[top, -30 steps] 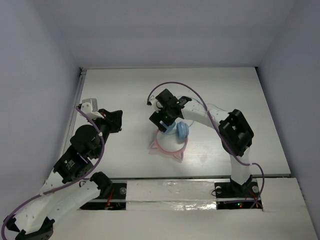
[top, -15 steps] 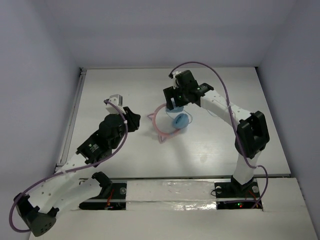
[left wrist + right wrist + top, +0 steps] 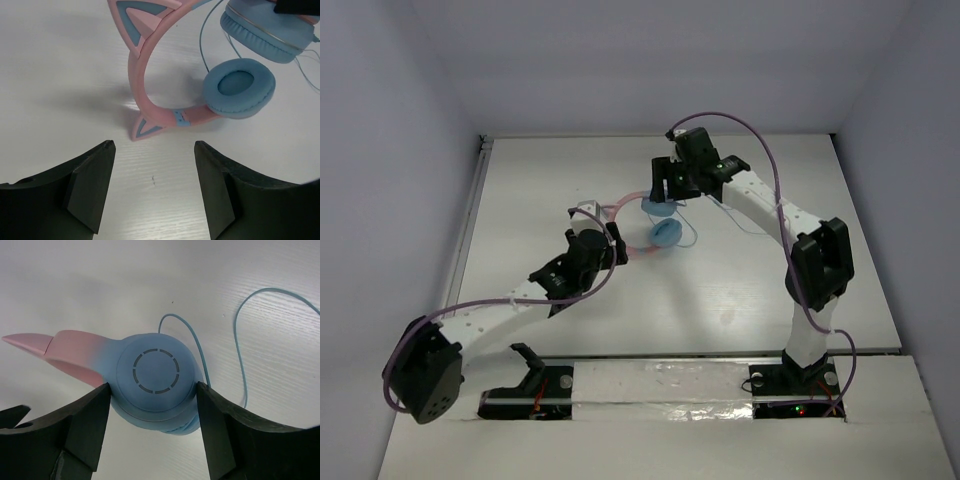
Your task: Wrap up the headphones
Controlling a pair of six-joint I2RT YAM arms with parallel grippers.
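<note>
The headphones (image 3: 666, 234) lie mid-table with one cup raised. Their pink cat-ear headband (image 3: 137, 75) curves up from the table, and one light-blue ear cup (image 3: 240, 95) rests pad-up on the surface. My right gripper (image 3: 152, 386) is shut on the other ear cup (image 3: 155, 372), with a finger pressed against each side of it. The thin blue cable (image 3: 237, 340) loops loosely on the table behind that cup. My left gripper (image 3: 154, 146) stands open just short of the headband's lower cat ear, with only bare table between its fingers.
Thick purple robot cables (image 3: 740, 125) arc over both arms. A rail (image 3: 470, 230) borders the table's left side and a seam (image 3: 720, 352) marks its near edge. White walls close in at the back and sides.
The right gripper has carried the headphones toward the back of the table. The left arm has swung right up to the headband, and its jaws have opened.
</note>
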